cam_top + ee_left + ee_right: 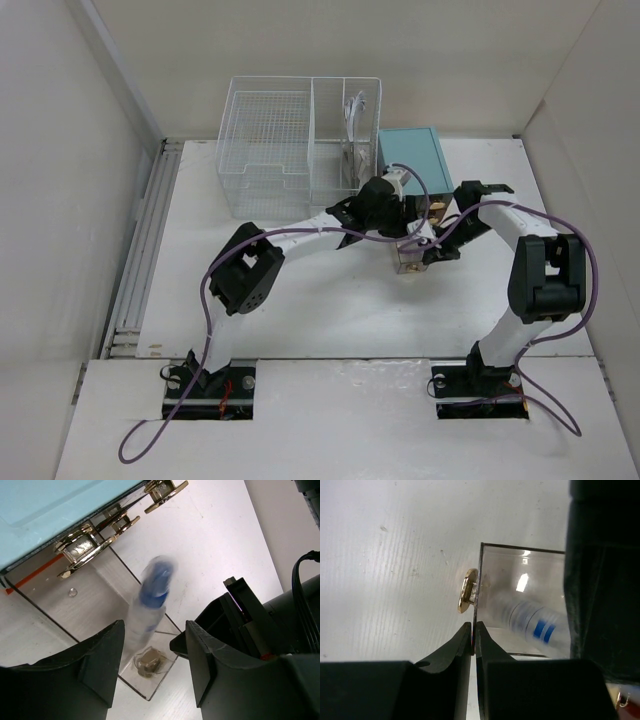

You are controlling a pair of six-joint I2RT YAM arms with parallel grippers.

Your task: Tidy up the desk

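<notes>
On the white desk [300, 320], a clear drawer [410, 258] stands pulled out of the teal box [412, 160]. My right gripper [473, 630] is shut on the drawer's thin clear front wall [479, 600], just below its gold knob [468, 591]. My left gripper [155, 645] hangs open above the drawer [100, 600]. A blurred clear-and-blue small bottle or tube is falling free below its fingers, into the drawer, touched by neither finger. It shows through the clear wall in the right wrist view. The drawer's gold knob shows through its clear front wall.
A white wire-mesh basket [270, 150] stands at the back left of the teal box, with a few items in its right compartment. Gold handles [82, 547] of other drawers show under the teal box [50, 505]. Walls close in the desk on three sides.
</notes>
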